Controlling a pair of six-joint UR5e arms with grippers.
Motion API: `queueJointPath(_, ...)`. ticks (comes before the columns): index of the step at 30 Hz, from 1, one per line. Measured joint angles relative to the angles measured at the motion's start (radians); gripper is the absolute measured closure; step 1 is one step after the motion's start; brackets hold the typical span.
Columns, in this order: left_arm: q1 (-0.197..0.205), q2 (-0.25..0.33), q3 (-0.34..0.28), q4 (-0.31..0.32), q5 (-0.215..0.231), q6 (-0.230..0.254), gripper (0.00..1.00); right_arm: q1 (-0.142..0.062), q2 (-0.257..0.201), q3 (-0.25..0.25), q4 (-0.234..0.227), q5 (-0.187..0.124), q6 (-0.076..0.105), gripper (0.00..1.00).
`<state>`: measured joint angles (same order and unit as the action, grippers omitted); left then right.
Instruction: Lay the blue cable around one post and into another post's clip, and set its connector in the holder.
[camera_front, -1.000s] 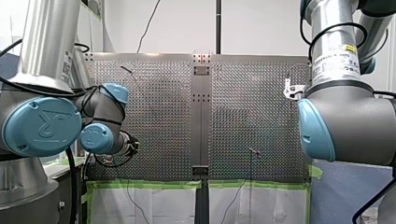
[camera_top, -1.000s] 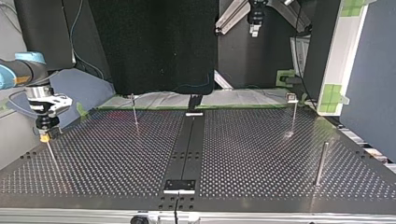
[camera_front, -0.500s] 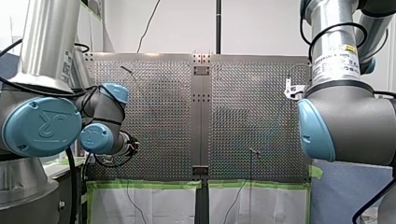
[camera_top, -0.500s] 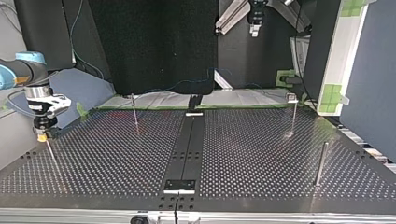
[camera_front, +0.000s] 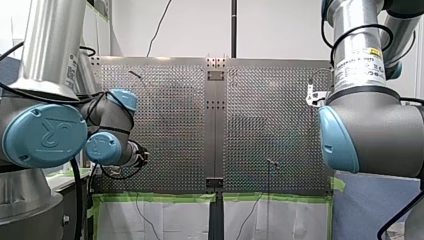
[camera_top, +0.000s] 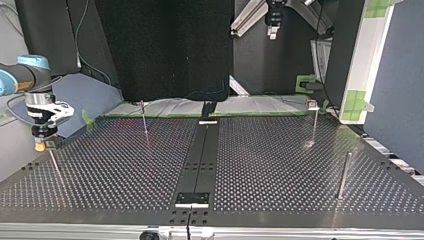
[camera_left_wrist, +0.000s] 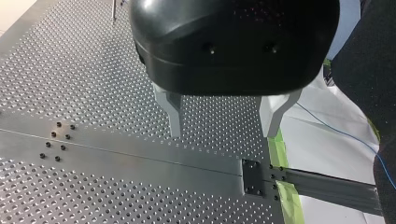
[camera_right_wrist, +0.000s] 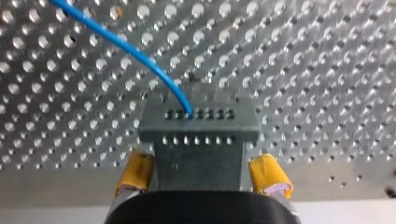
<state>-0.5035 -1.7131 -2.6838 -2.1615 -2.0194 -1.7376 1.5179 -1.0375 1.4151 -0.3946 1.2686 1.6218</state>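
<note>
**Right gripper** (camera_right_wrist: 203, 173): low over the table (camera_top: 280, 165), at the left middle of the top view. The connector (camera_right_wrist: 198, 135), a grey slotted block, sits squarely in its mouth. The blue cable (camera_right_wrist: 126, 46) enters one slot and runs off ahead across the perforations. Whether the gripper clamps the block or has let go cannot be told, as the margins either side are too fine to read. The square, low position suits seating the block without twisting the thin cable.

**Left gripper** (camera_left_wrist: 224, 123): released and empty, raised off to one side of the centre strip (camera_left_wrist: 140, 156). A run of cable lies off to one side on the white sheet (camera_left_wrist: 322, 149). It appears parked clear, ready to take up slack.

**Posts:** no cable is seen on the thin post (camera_top: 144, 119), upper left of centre in the top view, or on the thick post (camera_top: 344, 175), lower right.

**Judgement:** routing is outstanding.
</note>
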Motion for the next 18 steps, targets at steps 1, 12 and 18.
queueJointPath(1,0.000,0.000,0.000,0.000,0.000,0.000,0.19,0.000,0.000,0.000,0.002,0.008,0.000,0.02)
queueJointPath(12,0.000,0.000,0.000,0.000,0.000,0.000,0.19,0.000,-0.001,0.005,0.040,0.105,0.001,0.02)
queueJointPath(18,0.000,0.000,0.000,0.001,0.000,-0.002,0.19,-0.008,-0.024,0.044,0.033,0.157,0.015,0.02)
